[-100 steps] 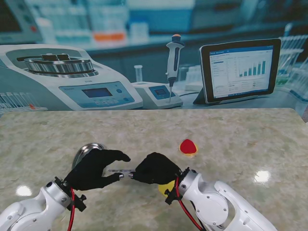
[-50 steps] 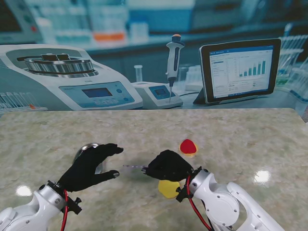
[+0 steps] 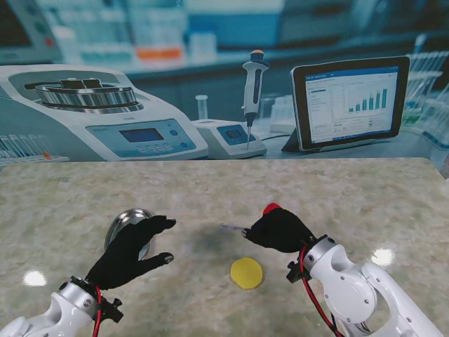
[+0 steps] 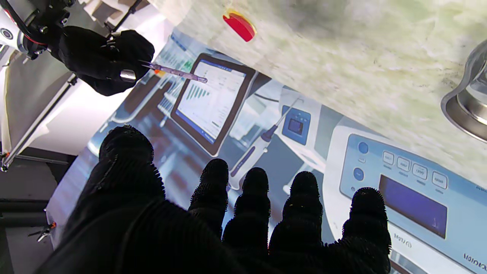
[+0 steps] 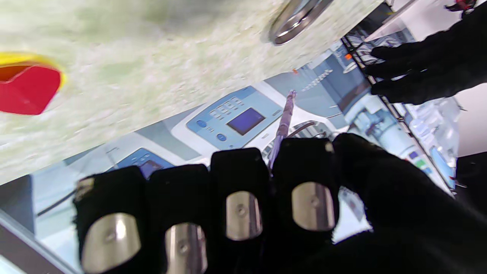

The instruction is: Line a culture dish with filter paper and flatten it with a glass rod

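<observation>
Right hand (image 3: 278,230) grips thin clear glass rod (image 3: 232,227), clear of the worktop (image 3: 351,196). Left hand (image 3: 130,251) released, fingers spread. Both wrist views show the gripping fingers (image 5: 310,171).

Right hand (image 3: 279,229): moved rightward and farther from me, away from the left hand; now closed around the glass rod (image 3: 232,227) by itself.
Glass rod: one second ago bridged between both sets of fingers; now carried off with the right hand, its free end projecting from the fingers toward the left hand, above the surface (image 3: 351,196).
Left hand (image 3: 130,251): released the rod; fingers (image 3: 163,222) now spread apart and holding nothing, drawn slightly nearer to me.
Yellow disc (image 3: 246,272): formerly mostly hidden under the right hand; now fully exposed.
Red piece (image 3: 271,208): formerly clear of the right fingers; now partly covered by them.
</observation>
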`<action>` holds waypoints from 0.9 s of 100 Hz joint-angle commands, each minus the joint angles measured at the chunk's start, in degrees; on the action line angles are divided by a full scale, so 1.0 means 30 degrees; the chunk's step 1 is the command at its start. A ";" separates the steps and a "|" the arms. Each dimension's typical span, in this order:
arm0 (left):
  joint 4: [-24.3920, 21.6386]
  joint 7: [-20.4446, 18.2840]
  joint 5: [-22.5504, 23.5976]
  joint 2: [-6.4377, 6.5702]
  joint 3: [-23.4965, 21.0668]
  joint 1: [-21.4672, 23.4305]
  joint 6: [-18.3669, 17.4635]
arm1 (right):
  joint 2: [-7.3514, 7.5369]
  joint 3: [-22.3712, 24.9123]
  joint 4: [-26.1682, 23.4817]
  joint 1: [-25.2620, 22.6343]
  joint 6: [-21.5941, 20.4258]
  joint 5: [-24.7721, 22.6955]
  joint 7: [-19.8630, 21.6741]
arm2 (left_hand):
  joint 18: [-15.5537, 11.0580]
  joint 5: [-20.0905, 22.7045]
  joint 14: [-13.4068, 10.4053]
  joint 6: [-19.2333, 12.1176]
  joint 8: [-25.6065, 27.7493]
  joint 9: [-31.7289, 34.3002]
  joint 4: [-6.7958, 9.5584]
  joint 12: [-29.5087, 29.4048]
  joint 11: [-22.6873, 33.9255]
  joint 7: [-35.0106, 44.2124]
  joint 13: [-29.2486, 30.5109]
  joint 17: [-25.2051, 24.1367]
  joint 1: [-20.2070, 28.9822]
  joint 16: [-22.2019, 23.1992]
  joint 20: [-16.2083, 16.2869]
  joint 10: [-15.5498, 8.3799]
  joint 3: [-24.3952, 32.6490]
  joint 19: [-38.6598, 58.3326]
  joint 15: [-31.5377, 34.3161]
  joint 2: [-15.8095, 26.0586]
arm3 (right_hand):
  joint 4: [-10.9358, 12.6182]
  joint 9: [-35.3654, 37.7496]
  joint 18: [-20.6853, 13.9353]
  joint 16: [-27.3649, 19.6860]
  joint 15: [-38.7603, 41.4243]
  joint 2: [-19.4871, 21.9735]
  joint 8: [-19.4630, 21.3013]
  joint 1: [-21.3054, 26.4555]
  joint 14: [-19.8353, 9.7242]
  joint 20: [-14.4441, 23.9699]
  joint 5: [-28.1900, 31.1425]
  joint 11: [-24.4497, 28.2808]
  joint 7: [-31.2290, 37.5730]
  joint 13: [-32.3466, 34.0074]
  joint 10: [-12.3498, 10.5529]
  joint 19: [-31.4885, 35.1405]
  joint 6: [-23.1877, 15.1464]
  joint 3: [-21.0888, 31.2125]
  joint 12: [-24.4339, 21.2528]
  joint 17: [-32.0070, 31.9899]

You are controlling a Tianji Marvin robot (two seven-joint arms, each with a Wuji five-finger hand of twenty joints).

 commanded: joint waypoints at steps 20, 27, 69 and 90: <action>0.0405 0.0226 0.0192 -0.0123 0.0526 0.0423 0.0451 | 0.0140 0.0901 0.0931 0.1066 0.1678 -0.0348 0.0656 | -0.0699 -0.0688 -0.0750 0.0170 -0.0379 -0.0805 0.0563 -0.0318 -0.0648 -0.0731 -0.1098 -0.0626 0.0517 -0.0284 0.0574 -0.0045 -0.0535 -0.1185 -0.0586 0.0701 | 0.0872 0.1184 -0.0274 0.0817 0.2370 -0.0320 -0.0262 -0.0882 -0.1593 -0.0276 0.1357 0.3044 0.1743 0.0744 -0.1019 0.5823 0.0874 0.0640 -0.0180 0.1364; 0.0462 0.0336 0.0251 -0.0134 0.0613 0.0454 0.0488 | 0.0162 0.1014 0.1430 0.1574 0.2111 -0.0411 0.0879 | -0.0744 -0.0651 -0.0806 0.0180 -0.0417 -0.0820 0.0563 -0.0339 -0.0760 -0.0791 -0.1193 -0.0730 0.0543 -0.0329 0.0564 -0.0040 -0.0541 -0.1277 -0.0643 0.0706 | 0.0890 0.1185 -0.0278 0.0858 0.2371 -0.0333 -0.0282 -0.0890 -0.1590 -0.0278 0.1358 0.3076 0.1770 0.0744 -0.1003 0.5823 0.0880 0.0648 -0.0205 0.1403; 0.0214 0.0390 0.1137 -0.0040 0.0762 0.1081 -0.0085 | 0.0256 0.0048 0.5306 0.4793 0.4712 -0.1410 0.1487 | -0.0718 -0.0142 -0.0819 0.0170 -0.0458 -0.0727 0.0551 -0.0258 -0.0705 -0.0832 -0.1244 -0.0862 0.0541 -0.0625 0.0237 0.0040 -0.0600 -0.1763 -0.0730 0.0821 | 0.0752 0.1172 -0.0273 0.0955 0.2310 -0.0255 -0.0385 -0.0835 -0.1569 -0.0281 0.1347 0.3125 0.1815 0.0757 -0.0989 0.5823 0.0898 0.0439 -0.0319 0.1413; 0.0251 0.0391 0.1449 0.0006 0.0771 0.1224 -0.0680 | 0.0350 -0.0867 0.6992 0.6110 0.5360 -0.1733 0.1936 | -0.0722 -0.0196 -0.0886 0.0192 -0.0482 -0.0777 0.0556 -0.0296 -0.0783 -0.0906 -0.1325 -0.0819 0.0583 -0.0672 0.0084 0.0039 -0.0596 -0.1879 -0.0732 0.0793 | 0.0704 0.1169 -0.0360 0.0988 0.2322 -0.0209 -0.0406 -0.0839 -0.1658 -0.0306 0.1345 0.3134 0.1823 0.0760 -0.0989 0.5823 0.0898 0.0386 -0.0340 0.1469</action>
